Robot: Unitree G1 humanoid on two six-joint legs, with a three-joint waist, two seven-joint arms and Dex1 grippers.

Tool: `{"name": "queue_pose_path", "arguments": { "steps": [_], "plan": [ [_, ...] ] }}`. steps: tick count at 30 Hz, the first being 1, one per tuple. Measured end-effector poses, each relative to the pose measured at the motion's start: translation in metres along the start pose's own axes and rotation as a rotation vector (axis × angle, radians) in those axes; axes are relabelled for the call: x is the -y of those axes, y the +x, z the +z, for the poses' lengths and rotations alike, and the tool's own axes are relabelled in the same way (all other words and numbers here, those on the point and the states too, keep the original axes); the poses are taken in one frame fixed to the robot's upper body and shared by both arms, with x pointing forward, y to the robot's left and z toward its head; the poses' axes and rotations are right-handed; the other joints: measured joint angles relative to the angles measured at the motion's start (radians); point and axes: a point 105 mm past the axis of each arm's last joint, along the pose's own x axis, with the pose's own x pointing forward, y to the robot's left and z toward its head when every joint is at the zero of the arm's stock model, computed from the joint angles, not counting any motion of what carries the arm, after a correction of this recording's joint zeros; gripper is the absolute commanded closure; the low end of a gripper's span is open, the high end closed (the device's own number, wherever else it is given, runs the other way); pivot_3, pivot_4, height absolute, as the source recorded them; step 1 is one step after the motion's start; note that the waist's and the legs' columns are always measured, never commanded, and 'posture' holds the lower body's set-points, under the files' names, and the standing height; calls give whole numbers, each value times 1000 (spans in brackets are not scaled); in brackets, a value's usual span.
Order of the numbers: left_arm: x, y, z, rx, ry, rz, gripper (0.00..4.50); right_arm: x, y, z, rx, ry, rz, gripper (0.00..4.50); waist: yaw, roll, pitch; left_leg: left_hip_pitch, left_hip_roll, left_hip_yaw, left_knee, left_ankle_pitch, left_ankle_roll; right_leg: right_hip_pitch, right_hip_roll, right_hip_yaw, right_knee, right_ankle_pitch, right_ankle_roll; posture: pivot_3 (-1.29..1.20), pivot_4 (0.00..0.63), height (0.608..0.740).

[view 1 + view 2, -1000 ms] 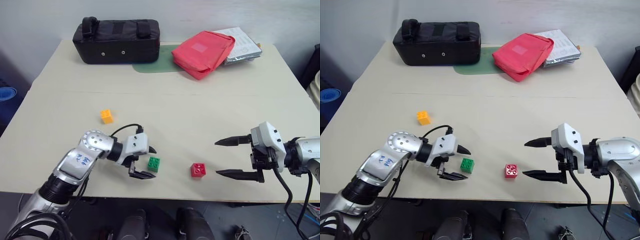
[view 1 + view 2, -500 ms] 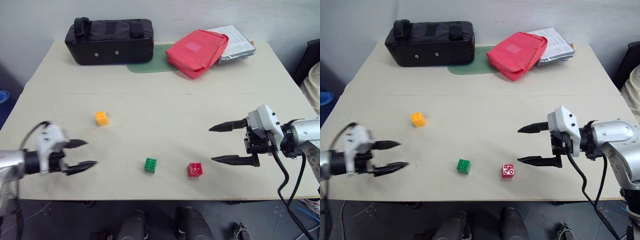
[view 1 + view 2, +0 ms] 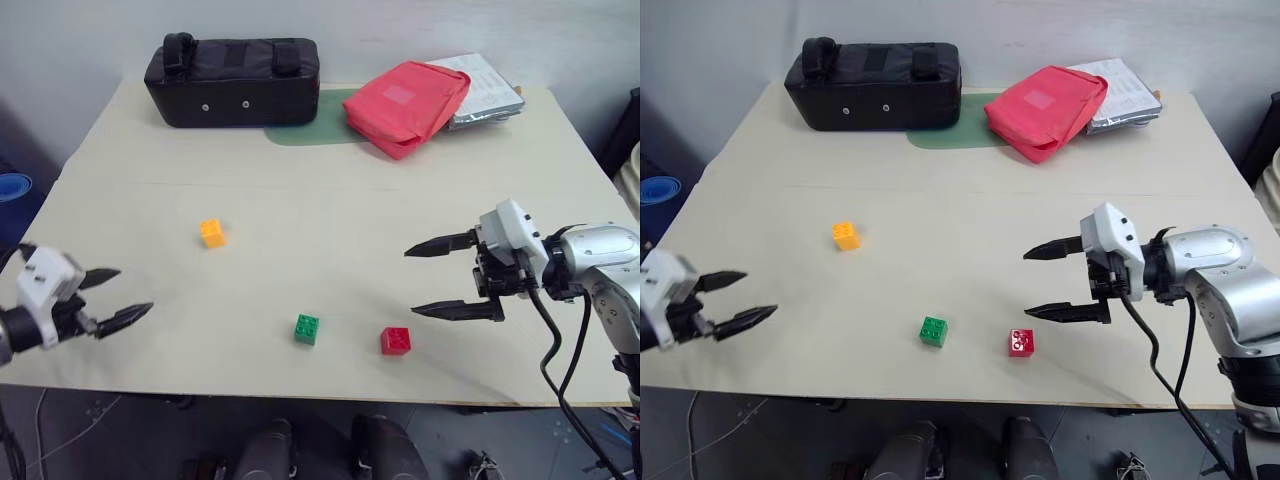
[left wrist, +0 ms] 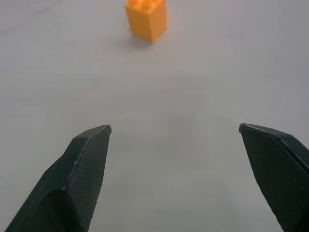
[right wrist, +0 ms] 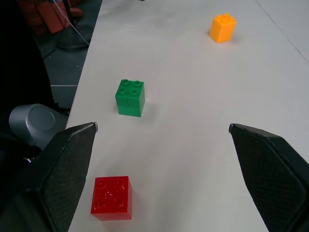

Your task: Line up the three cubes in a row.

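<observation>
Three studded cubes lie apart on the beige table [image 3: 330, 200]. The orange-yellow cube [image 3: 212, 232] sits left of centre, also seen ahead of my left fingers as the orange-yellow cube [image 4: 146, 17]. The green cube [image 3: 307, 329] and the red cube [image 3: 395, 341] lie near the front edge, side by side with a gap. My left gripper [image 3: 115, 296] hangs open at the table's left front edge, holding nothing. My right gripper [image 3: 420, 279] stands open just right of the red cube [image 5: 111, 197], pointing left, with the green cube [image 5: 130, 98] beyond it.
A black bag [image 3: 232, 80] lies at the back left. A red pouch [image 3: 405, 104] rests at the back on a green mat [image 3: 310, 128], next to a silver packet with papers [image 3: 485, 92]. A blue object [image 3: 14, 188] shows beyond the table's left edge.
My left gripper has swung away from the green cube to the table's left front edge, still open. My right gripper has edged left and toward the back of the table. The cubes have stayed put.
</observation>
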Motion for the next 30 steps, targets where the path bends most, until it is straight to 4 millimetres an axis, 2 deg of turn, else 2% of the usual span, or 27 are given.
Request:
{"name": "queue_pose_path", "arguments": {
  "steps": [6, 9, 11, 14, 19, 23, 28, 30],
  "plan": [
    [-26, 57, 39, 13, 120, -150, 21, -2, 1, -1, 4, 0, -24, 0, -7, -1, 0, -3, 0, 3, 1, 1, 4, -1, 0, -9, 3, 1, 1, 0, 150, 740],
    [-34, 81, 49, 2, 157, -178, 21, -5, 0, -4, 1, 8, -53, 0, -9, -1, 0, -3, 0, 10, 2, 1, 5, -3, 0, -23, 5, 1, 2, 0, 150, 740],
    [-34, 100, 53, -20, 178, -211, 21, -10, 1, -4, 0, 13, -69, 0, -7, -2, 0, -3, 0, 13, 3, 0, 6, -4, 0, -35, 6, 1, 2, 0, 150, 740],
    [-32, 120, 51, -75, 206, -240, 21, -16, -1, -2, 1, 14, -99, 0, -5, -3, 1, -4, 0, 14, 8, -1, 9, -4, -1, -37, 7, 1, 3, 0, 150, 740],
    [-35, 129, 48, -127, 222, -237, 21, -23, -6, -2, 0, 29, -150, 0, -6, -6, 2, -6, 0, 14, 17, -3, 13, -2, -3, -36, 7, 4, 6, 0, 150, 740],
    [-34, 134, 48, -144, 217, -244, 882, -26, -7, -1, 0, 33, -171, 0, -4, -6, 3, -6, 0, 13, 18, -3, 14, -2, -5, -36, 7, 6, 6, 0, 150, 740],
    [-33, 134, 48, -152, 205, -263, 2548, -25, -7, 1, 3, 33, -192, 0, -1, -7, 3, -7, 0, 13, 18, -4, 13, -2, -5, -36, 6, 6, 6, 0, 150, 740],
    [-32, 134, 49, -148, 200, -268, 3015, -25, -7, 0, 1, 38, -198, 0, -1, -7, 3, -7, 0, 13, 18, -4, 13, -2, -5, -36, 6, 6, 6, 0, 150, 740]
  ]
}}
